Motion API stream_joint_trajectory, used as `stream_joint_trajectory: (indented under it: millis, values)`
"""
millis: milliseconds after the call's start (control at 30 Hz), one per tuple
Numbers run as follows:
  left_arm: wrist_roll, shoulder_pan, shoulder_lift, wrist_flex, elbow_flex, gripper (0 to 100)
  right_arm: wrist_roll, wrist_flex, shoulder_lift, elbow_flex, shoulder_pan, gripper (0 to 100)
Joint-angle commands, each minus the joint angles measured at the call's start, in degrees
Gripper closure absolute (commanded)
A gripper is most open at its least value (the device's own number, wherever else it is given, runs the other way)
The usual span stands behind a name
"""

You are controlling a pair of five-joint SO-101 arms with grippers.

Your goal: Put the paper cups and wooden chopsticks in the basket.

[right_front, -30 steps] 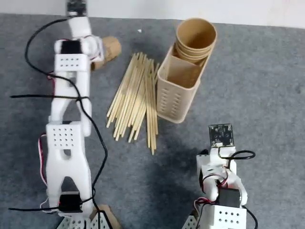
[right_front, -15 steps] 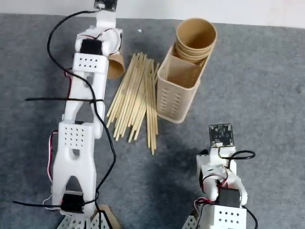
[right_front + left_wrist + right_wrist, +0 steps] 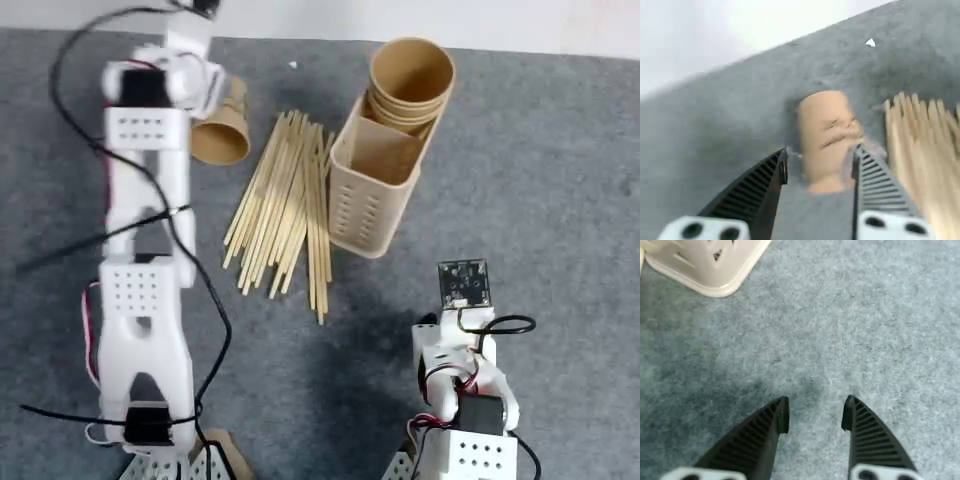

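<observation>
Closest to the arm bases, the right pincer point(image 3: 815, 415) hangs spread over the grey carpeted counter point(image 3: 560, 200), with a corner of the basket point(image 3: 372, 215) farther out from it. Past that, the wooden chopsticks point(image 3: 285, 205) lie flat in a loose, fanned bundle of pale sticks, just beside the basket's left wall. The basket is a beige box with perforated sides and two compartments; the far one holds a stack of brown paper cups point(image 3: 411, 75), mouths up. Farther out and left of the bundle, a single paper cup point(image 3: 827, 125) lies on its side, tan and blurred, below and beyond the spread fingers of the left pincer point(image 3: 821, 152). Both fingers hang above it, clear of its wall. Open carpet stretches right of the basket and left of the left arm. Its far edge, where a white surface point(image 3: 300, 15) begins, runs just behind the cup and the stack.
</observation>
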Motion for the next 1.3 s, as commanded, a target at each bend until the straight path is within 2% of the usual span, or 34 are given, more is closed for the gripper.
stream_joint_trajectory:
  millis: [0,67,233,367,533,833,900,1033,1100,1267]
  values:
    - [-17.6,-2.8,-8.7,14.6,-7.3,75,-0.4,0.2,-0.6,0.7,-0.3,81.8]
    - [-21.8,-3.9,-8.0,17.8,-7.2,75,-0.4,0.2,-0.6,0.7,-0.3,81.8]
    - [-27.3,-6.9,-2.5,17.9,-6.1,75,-0.4,0.2,-0.6,0.7,-0.3,81.8]
    - [-28.9,-6.8,1.3,17.8,-6.5,75,-0.4,0.1,-0.6,0.7,-0.3,81.8]
    - [-28.6,-3.5,5.3,16.8,-6.5,75,-0.4,0.1,-0.6,0.7,-0.3,81.8]
    - [-26.9,-1.0,15.2,2.3,-6.4,76,-0.4,0.1,-0.6,0.7,-0.3,81.8]
    - [-26.4,-1.5,17.2,-4.1,-6.4,76,-0.4,0.1,-0.6,0.7,-0.3,81.8]
    - [-20.7,-2.9,21.1,-20.5,-6.4,76,-0.4,0.2,-0.6,0.7,-0.3,81.8]
    - [-20.0,-3.0,23.3,-27.1,-6.2,79,-0.4,0.2,-0.6,0.7,-0.3,81.8]
    - [-22.7,-2.3,28.0,-30.0,-6.4,89,-0.4,0.2,-0.6,0.7,-0.3,81.8]
